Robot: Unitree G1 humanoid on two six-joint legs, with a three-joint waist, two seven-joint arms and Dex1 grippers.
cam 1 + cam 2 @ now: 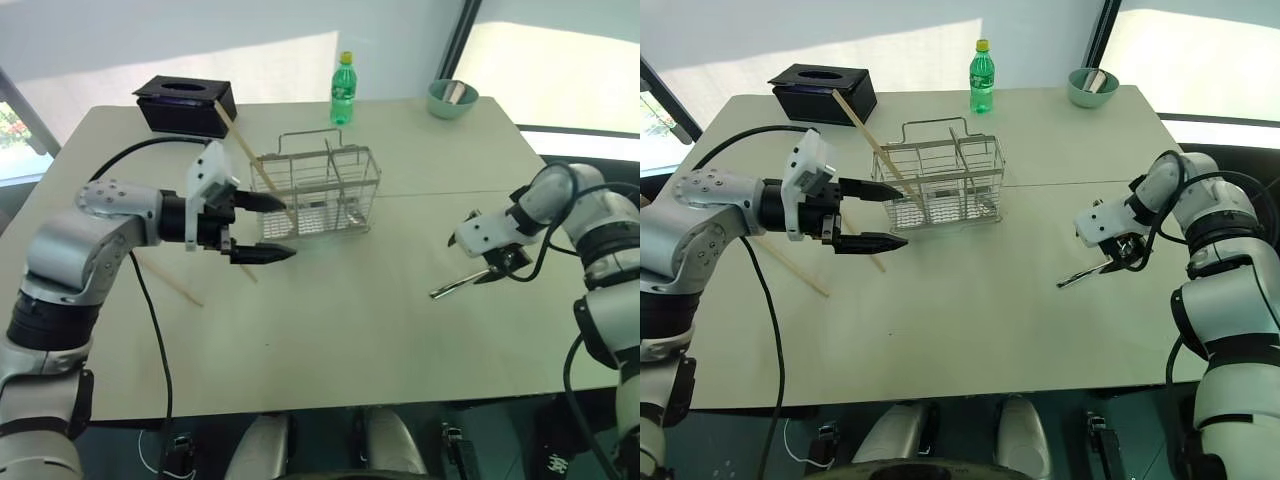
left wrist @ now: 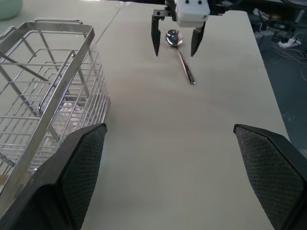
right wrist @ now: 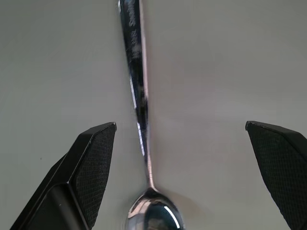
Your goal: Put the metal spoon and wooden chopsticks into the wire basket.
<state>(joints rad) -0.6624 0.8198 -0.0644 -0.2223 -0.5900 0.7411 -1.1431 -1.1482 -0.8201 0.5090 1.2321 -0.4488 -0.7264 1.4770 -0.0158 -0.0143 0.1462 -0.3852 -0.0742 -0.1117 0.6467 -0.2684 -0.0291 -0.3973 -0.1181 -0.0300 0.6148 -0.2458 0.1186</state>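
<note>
The wire basket (image 1: 345, 200) stands mid-table. One wooden chopstick (image 1: 238, 140) leans in it, sticking out toward the far left. Another chopstick (image 1: 790, 265) lies flat on the table, under my left arm. My left gripper (image 1: 288, 228) is open and empty, pointing sideways just left of the basket (image 2: 62, 81), its upper finger by the leaning chopstick. The metal spoon (image 1: 455, 287) lies flat on the table at the right. My right gripper (image 1: 495, 270) points down over it, open. In the right wrist view the spoon (image 3: 136, 96) lies between the spread fingers (image 3: 91, 163), untouched.
A black box (image 1: 185, 103) sits at the far left of the table, a green bottle (image 1: 343, 90) behind the basket, and a green bowl (image 1: 452, 98) at the far right. A black cable (image 1: 150, 330) hangs from my left arm across the table's near edge.
</note>
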